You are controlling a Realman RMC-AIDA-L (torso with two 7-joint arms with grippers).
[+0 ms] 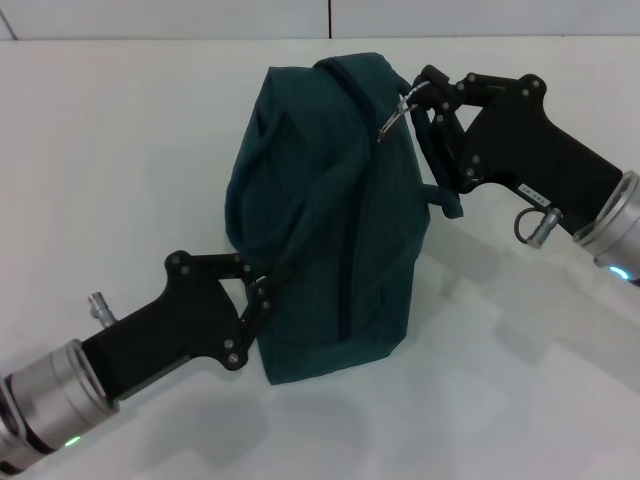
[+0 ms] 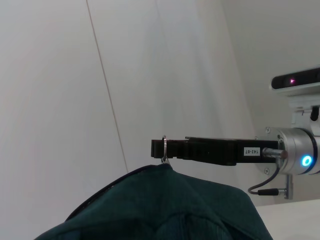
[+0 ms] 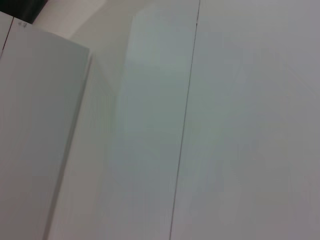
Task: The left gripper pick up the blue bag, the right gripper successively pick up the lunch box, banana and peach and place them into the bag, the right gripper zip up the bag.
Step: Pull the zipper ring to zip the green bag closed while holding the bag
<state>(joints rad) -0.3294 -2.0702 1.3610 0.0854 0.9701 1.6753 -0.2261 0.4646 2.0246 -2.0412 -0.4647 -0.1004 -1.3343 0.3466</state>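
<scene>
Teal blue bag (image 1: 320, 220) between left gripper (image 1: 262, 290) and right gripper (image 1: 425, 95)

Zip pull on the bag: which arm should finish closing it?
Right. The right claw is already pinched on the metal zip pull at the top of the blue bag. The left claw grips the bag's lower side, steadying it, so it likely should stay put.

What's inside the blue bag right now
Nothing inside the blue bag shows: its fabric hides the contents. The right gripper holds the zip pull.
</scene>
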